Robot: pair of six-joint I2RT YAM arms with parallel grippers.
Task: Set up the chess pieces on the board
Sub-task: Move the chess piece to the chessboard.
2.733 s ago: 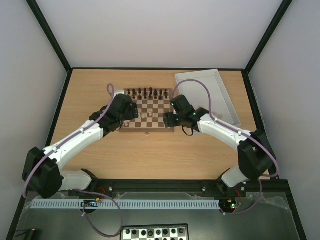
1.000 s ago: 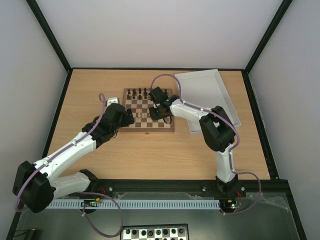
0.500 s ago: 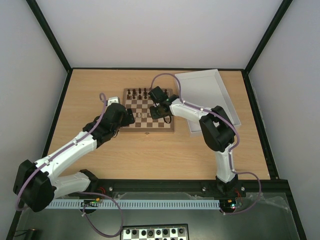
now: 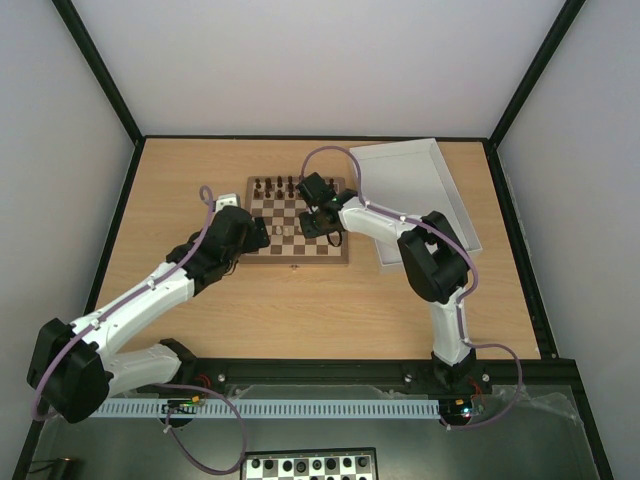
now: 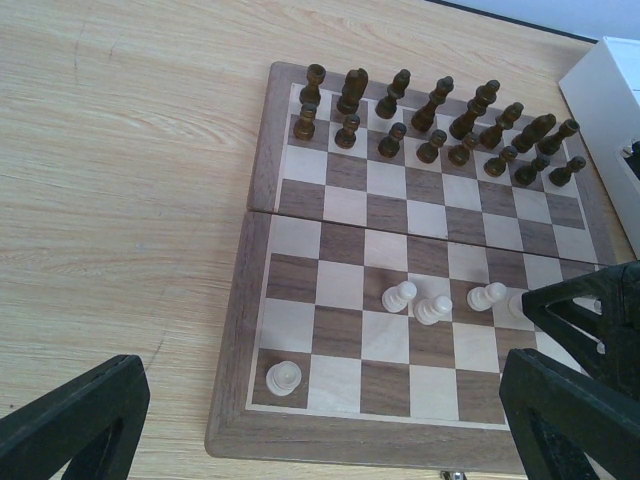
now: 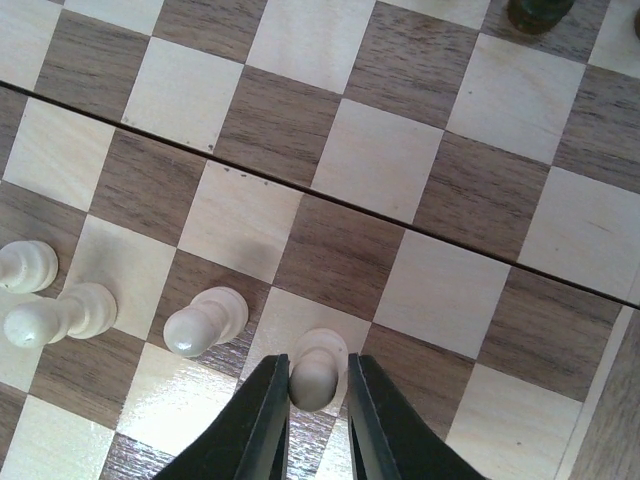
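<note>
The board (image 4: 297,260) lies at mid-table with dark brown pieces (image 4: 290,186) along its far two rows. Three pale pawns (image 5: 433,309) stand in a loose row on the near half, and one more pale piece (image 5: 284,377) sits on the near-left corner square. My right gripper (image 6: 318,400) hangs over the board, its jaws narrowly open round the head of a further upright pale pawn (image 6: 320,350). The left finger touches it and a sliver of gap shows on the right. My left gripper (image 5: 322,405) is wide open above the board's near-left edge, holding nothing.
A white tray (image 4: 415,195) lies right of the board, close to the right arm's elbow. A black-and-white checkered board (image 4: 310,465) sits below the arm bases. Bare wooden tabletop (image 4: 190,190) surrounds the board, bounded by the black frame.
The right arm swung from the board's right edge in over the board and its jaws have narrowed round the pale pawn. The left arm pulled back slightly towards the near-left.
</note>
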